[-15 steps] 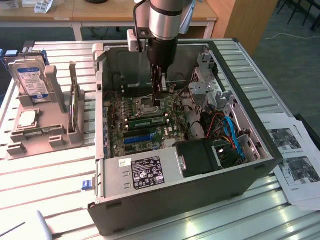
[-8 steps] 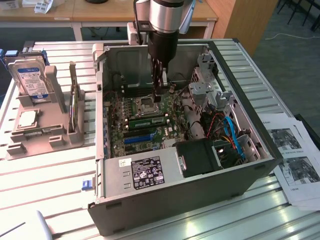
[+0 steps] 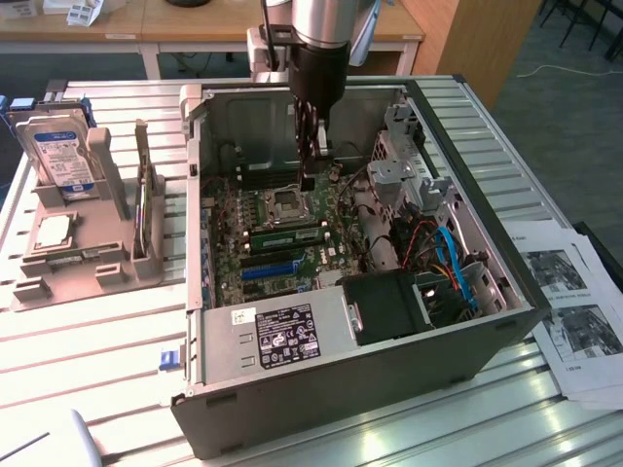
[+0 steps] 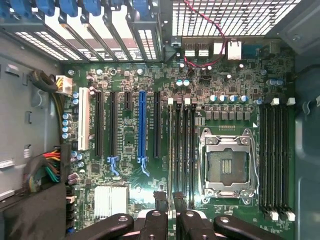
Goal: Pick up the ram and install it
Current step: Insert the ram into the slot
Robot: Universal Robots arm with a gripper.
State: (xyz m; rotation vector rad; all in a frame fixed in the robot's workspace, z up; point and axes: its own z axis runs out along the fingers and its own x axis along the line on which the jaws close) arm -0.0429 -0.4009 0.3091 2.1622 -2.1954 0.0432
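Observation:
The ram (image 3: pixel 290 236) is a long green stick that sits in a memory slot on the motherboard (image 3: pixel 248 209), just in front of the CPU socket (image 3: pixel 285 202). In the wrist view the ram (image 4: pixel 171 150) shows edge-on in the slot beside the socket (image 4: pixel 227 167). My gripper (image 3: pixel 310 181) hangs inside the open case, straight above the ram and clear of it. Its fingers (image 4: pixel 160 200) stand close together with only a slim gap, and nothing is between them.
The computer case (image 3: pixel 321 350) lies open on a slatted metal table. Drive cages and blue and red cables (image 3: pixel 443 258) crowd the exterior view's right side. A grey fixture (image 3: pixel 78 258) with a hard drive (image 3: pixel 63 156) stands at the left. Printed sheets (image 3: pixel 574 311) lie at the right.

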